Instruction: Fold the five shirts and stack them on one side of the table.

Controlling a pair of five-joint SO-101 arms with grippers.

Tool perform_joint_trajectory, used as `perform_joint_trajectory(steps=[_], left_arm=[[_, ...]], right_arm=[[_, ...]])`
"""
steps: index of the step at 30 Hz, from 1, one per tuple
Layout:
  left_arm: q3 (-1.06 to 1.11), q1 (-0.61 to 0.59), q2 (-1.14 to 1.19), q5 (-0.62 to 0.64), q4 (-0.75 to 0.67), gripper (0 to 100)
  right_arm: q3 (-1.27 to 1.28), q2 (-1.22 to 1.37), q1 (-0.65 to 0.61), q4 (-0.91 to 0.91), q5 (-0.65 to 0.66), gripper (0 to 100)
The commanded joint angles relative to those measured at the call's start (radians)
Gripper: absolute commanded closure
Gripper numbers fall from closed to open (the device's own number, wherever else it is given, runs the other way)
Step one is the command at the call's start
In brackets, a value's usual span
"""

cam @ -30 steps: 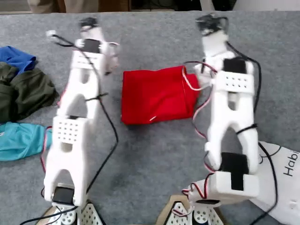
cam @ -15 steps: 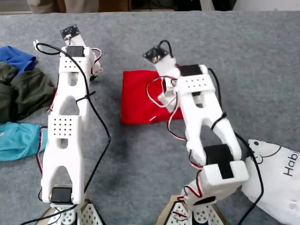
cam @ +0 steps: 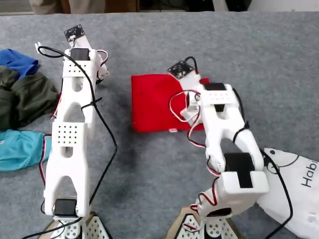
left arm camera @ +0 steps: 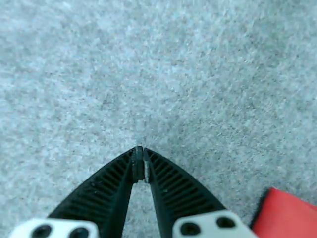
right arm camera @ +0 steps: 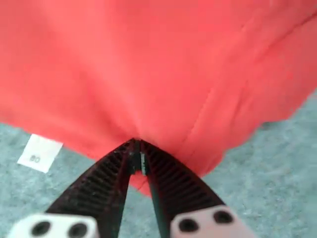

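My right fingers [right arm camera: 166, 181] are shut and empty, pressing on the red shirt [cam: 154, 102] edge, mid-fold. My left fingers [left arm camera: 106, 186] are closed, empty, over the worktop [left arm camera: 208, 69]. Next, probably: lift off the shirt, move away.

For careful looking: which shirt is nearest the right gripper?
The red shirt: the right gripper presses on it; the blue, green and turquoise ones lie beyond the left arm.
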Motion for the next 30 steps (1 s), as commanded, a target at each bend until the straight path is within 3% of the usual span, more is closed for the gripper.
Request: perform_joint_trajectory(steps=[1,6,10,18,30], left_arm=[[-0.052,0.014,-0.019,-0.006,0.009,98],[-0.052,0.057,-0.019,-0.048,0.034,98],[-0.048,0.086,-0.019,-0.054,0.034,98],[-0.044,0.087,-0.018,-0.054,0.029,98],[-0.043,0.092,-0.018,-0.055,0.031,98]], right_arm=[[-0.145,-0.087,0.002,0.066,0.006,99.0],[-0.395,-0.14,-0.004,0.181,0.038,99.0],[-0.57,-0.05,-0.004,0.16,0.041,98.8],[-1.033,0.498,-0.007,0.158,0.02,98.7],[-1.974,1.204,0.105,0.448,-0.035,98.7]])
